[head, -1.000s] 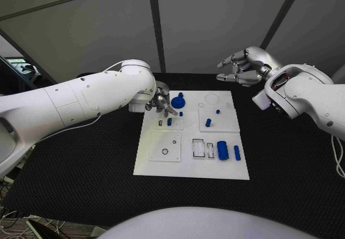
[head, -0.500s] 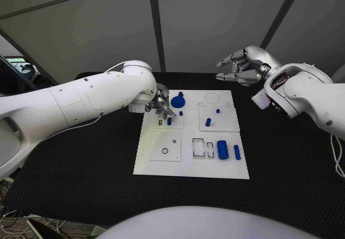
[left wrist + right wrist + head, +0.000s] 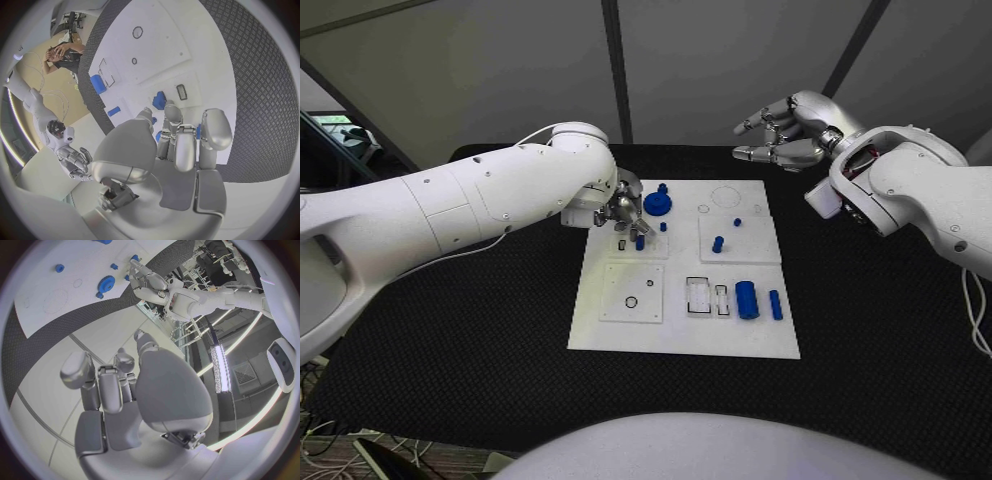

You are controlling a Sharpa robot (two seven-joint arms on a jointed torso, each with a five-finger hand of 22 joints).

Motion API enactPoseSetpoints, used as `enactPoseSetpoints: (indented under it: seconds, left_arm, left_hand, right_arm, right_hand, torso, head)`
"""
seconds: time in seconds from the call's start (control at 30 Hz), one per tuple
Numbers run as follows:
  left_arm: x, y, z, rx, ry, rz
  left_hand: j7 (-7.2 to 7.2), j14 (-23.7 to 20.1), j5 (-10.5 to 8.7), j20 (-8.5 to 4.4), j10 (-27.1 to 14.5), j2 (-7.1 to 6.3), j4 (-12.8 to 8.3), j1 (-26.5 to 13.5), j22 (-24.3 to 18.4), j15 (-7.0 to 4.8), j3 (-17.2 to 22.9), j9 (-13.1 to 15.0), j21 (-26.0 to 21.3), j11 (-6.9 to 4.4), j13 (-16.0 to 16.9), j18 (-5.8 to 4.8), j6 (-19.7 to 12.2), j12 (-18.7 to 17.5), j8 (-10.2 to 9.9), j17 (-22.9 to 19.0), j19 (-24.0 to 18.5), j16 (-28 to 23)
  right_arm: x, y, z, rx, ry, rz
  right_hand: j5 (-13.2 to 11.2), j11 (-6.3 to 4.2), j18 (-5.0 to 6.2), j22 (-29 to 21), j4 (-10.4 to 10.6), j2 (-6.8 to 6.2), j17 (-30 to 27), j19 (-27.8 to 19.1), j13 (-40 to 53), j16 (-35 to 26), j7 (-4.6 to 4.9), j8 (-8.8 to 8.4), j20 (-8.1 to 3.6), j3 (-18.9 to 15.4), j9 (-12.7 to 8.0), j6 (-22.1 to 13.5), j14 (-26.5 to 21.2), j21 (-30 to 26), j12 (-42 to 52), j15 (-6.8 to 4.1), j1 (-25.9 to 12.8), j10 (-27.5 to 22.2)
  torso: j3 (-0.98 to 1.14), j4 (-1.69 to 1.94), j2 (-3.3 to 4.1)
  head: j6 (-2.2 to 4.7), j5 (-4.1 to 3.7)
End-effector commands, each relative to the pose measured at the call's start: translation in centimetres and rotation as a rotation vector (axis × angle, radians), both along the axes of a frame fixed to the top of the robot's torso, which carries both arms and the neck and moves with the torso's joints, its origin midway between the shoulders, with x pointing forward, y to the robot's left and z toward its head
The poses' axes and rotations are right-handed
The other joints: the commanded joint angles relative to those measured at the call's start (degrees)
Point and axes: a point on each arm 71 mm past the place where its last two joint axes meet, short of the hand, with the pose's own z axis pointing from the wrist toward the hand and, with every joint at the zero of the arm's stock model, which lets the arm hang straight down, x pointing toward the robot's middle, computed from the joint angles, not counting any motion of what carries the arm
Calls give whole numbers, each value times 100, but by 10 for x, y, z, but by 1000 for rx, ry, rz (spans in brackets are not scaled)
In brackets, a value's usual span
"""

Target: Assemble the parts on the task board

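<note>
the task board (image 3: 678, 335) is lying flat in the middle of the black table (image 3: 473, 350), a white rectangular plate with shallow outlined recesses. blue parts are sitting on it: a round gear-like piece (image 3: 658, 205) near the far left corner, a small peg (image 3: 717, 244) and a smaller stud (image 3: 737, 222) on the far right panel, and a thick cylinder (image 3: 747, 301) with a thin rod (image 3: 776, 306) just beside it on the near right.

the left hand (image 3: 623, 211) is reaching down over the far left part of the board, its fingers (image 3: 177, 145) curling together around a small blue piece (image 3: 640, 242); whether it is truly gripping it or only touching it cannot be told. the right hand (image 3: 788, 132) is hovering above the table beyond the board's far right corner, fingers loosely bent and apart, holding nothing.

compared with a second ago, the left hand's fingertips are sitting slightly lower toward the blue piece, while the right hand is staying where it was.
</note>
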Motion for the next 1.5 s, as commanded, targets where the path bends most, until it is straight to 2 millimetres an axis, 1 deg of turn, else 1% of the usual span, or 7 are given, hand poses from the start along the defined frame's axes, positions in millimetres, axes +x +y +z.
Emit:
enactPoseSetpoints:
  seconds: [0.03, 0.53, 0.8, 0.9, 1.07, 1.13, 1.5]
  left_arm:
    - [-1, -2, -1, 1, 18, -8]
    - [-1, -3, -2, -6, 26, -6]
    - [0, -1, -2, -14, 17, 9]
    - [1, 1, -1, -35, 11, 27]
    - [0, 4, 1, -73, -3, 55]
    - [-1, 6, 2, -85, -11, 64]
    - [-9, 15, 3, -164, -19, 117]
  left_hand:
    - [3, 412, 7, -27, 47, 12, -31, 70, 10, -27, 10, 8, 41, -15, 16, -226, 55, 27, 31, 940, 35, 40]
    - [-66, 416, 8, -78, 61, 69, -253, 445, 73, -80, 350, 73, 62, -79, -2, -232, 96, 0, 101, 961, 39, 55]
    - [-108, 420, 42, -136, 30, 127, -699, 1028, 117, -135, 1155, 132, 65, -129, -61, -233, 11, -113, 122, 972, 38, 62]
    - [-83, 424, 92, -147, 57, 6, -876, 1105, 151, -133, 1725, 186, 81, -124, -81, -239, -13, -165, 170, 984, 47, 69]
    - [-51, 430, 127, -136, 197, -555, -1095, 488, 221, -112, 3302, 399, 84, -132, -112, -238, -48, -198, 398, 992, 60, 71]
    - [-75, 432, 118, -126, 225, -693, -1218, 260, 247, -126, 3693, 481, 85, -124, -112, -246, -80, -192, 483, 997, 69, 74]
    - [-100, 444, 163, -138, 289, -798, -1435, -14, 303, -135, 4120, 603, 106, -134, -74, -253, -105, -153, 617, 1023, 100, 90]
  right_arm:
    - [0, 1, 1, -1, -2, 8]
    - [0, 2, 1, -2, 0, 10]
    - [0, 1, 1, -2, -1, 8]
    - [0, 1, 1, -2, 0, 7]
    - [1, 0, 1, -3, 0, 5]
    - [1, -1, 1, -4, 1, 4]
    - [1, -2, 0, -7, 4, 2]
  right_hand:
    - [18, 0, 112, 0, 7, 63, 191, -27, 9, -31, -15, 29, 2, 16, -9, 23, 297, -15, -6, -35, -8, -11]
    - [72, -2, 114, -15, 9, 65, 181, -30, 1, -39, -16, 35, 0, 28, -9, 24, 296, -25, -10, -37, 1, -16]
    - [97, -2, 114, -15, 10, 65, 175, -28, 1, -43, -17, 39, -1, 33, -9, 25, 295, -26, -9, -37, 4, -15]
    - [97, -2, 114, -15, 10, 65, 175, -28, 1, -43, -17, 39, -1, 33, -9, 25, 295, -26, -9, -37, 4, -15]
    - [110, -3, 116, -25, 11, 64, 169, -32, -3, -47, -17, 40, -1, 35, -9, 25, 293, -32, -11, -38, 5, -18]
    - [110, -3, 116, -25, 11, 64, 169, -32, -3, -47, -17, 40, -1, 35, -9, 25, 293, -32, -11, -38, 5, -18]
    - [140, -3, 117, -32, 15, 63, 161, -34, -4, -53, -17, 44, -2, 39, -9, 27, 292, -38, -11, -38, 4, -18]
  torso:
    - [0, 0, 2]
    - [1, 0, -2]
    - [-1, 0, -1]
    - [1, 2, 0]
    - [-4, 10, -5]
    - [-5, 11, -3]
    - [-6, 11, -4]
  head:
    - [-4, -3]
    - [-41, -5]
    - [-41, -11]
    - [-47, -12]
    - [-55, -12]
    - [-51, -7]
    - [-62, 15]
